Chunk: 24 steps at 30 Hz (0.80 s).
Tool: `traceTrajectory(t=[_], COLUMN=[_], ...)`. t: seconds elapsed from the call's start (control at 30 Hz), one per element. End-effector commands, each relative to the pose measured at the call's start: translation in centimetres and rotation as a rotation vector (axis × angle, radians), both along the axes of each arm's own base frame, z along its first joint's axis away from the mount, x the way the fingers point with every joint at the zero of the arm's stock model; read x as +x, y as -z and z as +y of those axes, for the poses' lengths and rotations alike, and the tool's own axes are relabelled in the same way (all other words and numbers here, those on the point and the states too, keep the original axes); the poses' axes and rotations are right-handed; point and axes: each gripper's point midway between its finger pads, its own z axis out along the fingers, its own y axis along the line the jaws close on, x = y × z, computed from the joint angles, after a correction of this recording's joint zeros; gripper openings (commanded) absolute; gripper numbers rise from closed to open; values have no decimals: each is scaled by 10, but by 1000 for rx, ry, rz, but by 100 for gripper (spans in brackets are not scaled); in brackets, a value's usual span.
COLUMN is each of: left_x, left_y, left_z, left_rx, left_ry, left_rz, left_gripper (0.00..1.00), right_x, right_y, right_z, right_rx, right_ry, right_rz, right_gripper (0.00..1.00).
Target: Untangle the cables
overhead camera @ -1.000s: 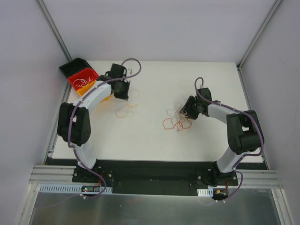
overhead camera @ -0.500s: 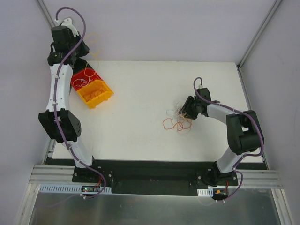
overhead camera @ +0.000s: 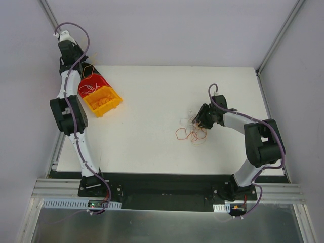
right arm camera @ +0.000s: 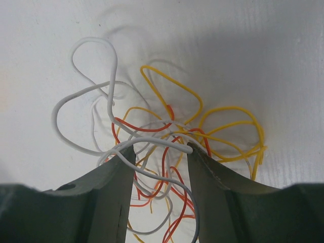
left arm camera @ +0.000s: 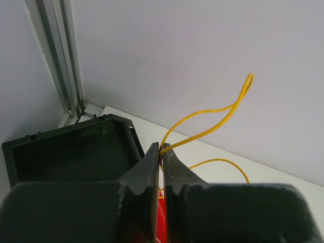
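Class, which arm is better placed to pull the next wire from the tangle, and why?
Right. The right gripper hangs open directly over the tangle, jaws straddling it. The left gripper is shut on a yellow wire, far off by the black bin.

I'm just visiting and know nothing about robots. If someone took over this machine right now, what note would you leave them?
Left gripper: shut on one yellow wire, held up near the black bin at the table's far left corner.
Right gripper: open, jaws either side of the tangle of white, red, orange and yellow wires, mid-table.
Done: some wires lie in the red bin and the yellow-orange bin.
Left: bin the held wire, then separate the tangle.
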Motion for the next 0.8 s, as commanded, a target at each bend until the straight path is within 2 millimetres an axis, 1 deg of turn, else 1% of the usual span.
traceTrajectory(t=[0.0,0.17,0.23,0.33,0.4,0.47,0.6,0.77], left_x=[27,31,34,37,38,39,37,30], left_y=[-31,10,21,27,32,31,45,70], left_z=[25,58,62,68,77,84,89,93], left_rx=[41,-6,-3,21,55,94,131,89], left_ry=[-35,-91,-79,-78,-106,-126,-133,-161], left_rz=[-184,-156,-152,-143,-125,-116,-74,-11], left_gripper=[0,0,0,0,0,0,0,0], right_x=[10,11,10,11,11,11,12,12], right_y=[-15,-15,-15,-14,-14,-15,-15,-15], right_z=[8,10,11,11,11,12,12,12], right_rx=[24,33,35,37,38,39,38,39], right_ry=[-27,-31,-35,-34,-34,-36,-34,-36], right_rz=[-57,-56,-54,-53,-53,-52,-52,-54], right_gripper=[48,48,48,48,48,48,48,48])
